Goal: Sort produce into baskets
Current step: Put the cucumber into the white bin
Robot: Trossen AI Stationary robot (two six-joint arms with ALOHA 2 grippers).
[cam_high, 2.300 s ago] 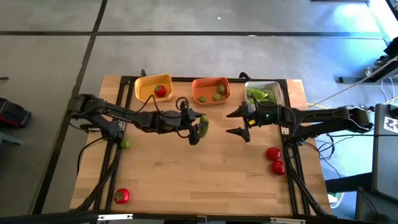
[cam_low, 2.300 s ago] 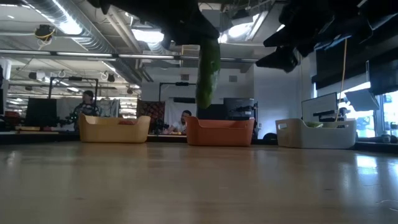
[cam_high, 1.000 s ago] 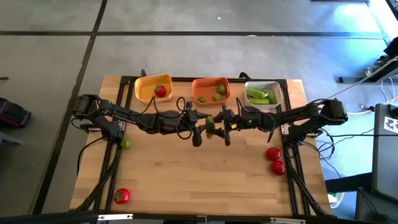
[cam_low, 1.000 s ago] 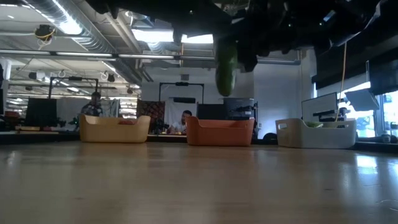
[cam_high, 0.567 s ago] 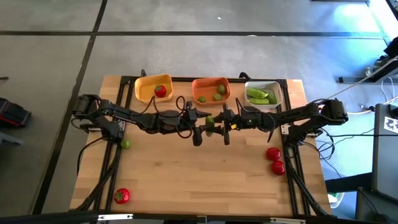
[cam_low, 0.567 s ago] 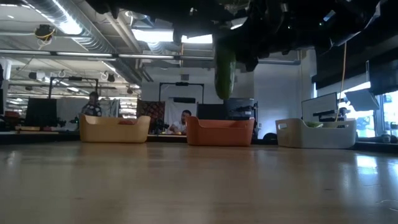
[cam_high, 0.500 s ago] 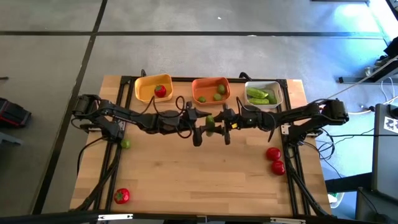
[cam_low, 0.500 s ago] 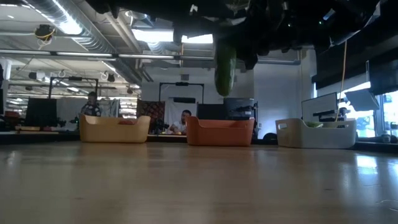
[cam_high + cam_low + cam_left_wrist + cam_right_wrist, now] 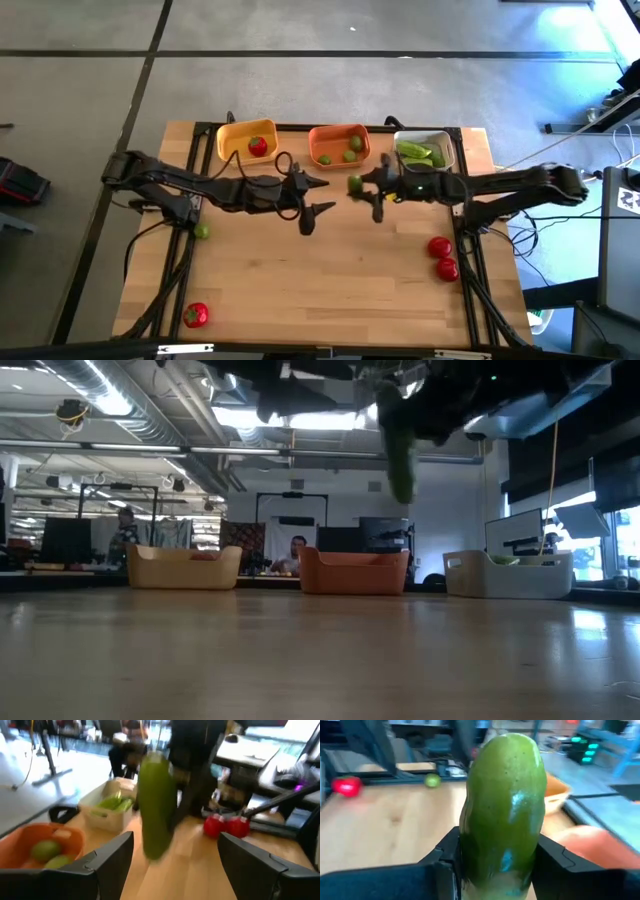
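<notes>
Right gripper (image 9: 362, 189) grips the cucumber (image 9: 355, 184) above mid-table, at 6 o'clock from the orange basket (image 9: 339, 145). Left gripper (image 9: 318, 196), at 9 o'clock from it, stands open and empty. Three limes lie in the orange basket, a tomato in the yellow basket (image 9: 247, 140), cucumbers in the white basket (image 9: 424, 150)

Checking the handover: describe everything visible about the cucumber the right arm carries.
The cucumber is a glossy, smooth green piece with rounded ends. It hangs upright in the air, clamped at its upper end by the right tool, well above the wooden table, near the table's middle in front of the orange basket. The left tool stands open beside it, not touching.
</notes>
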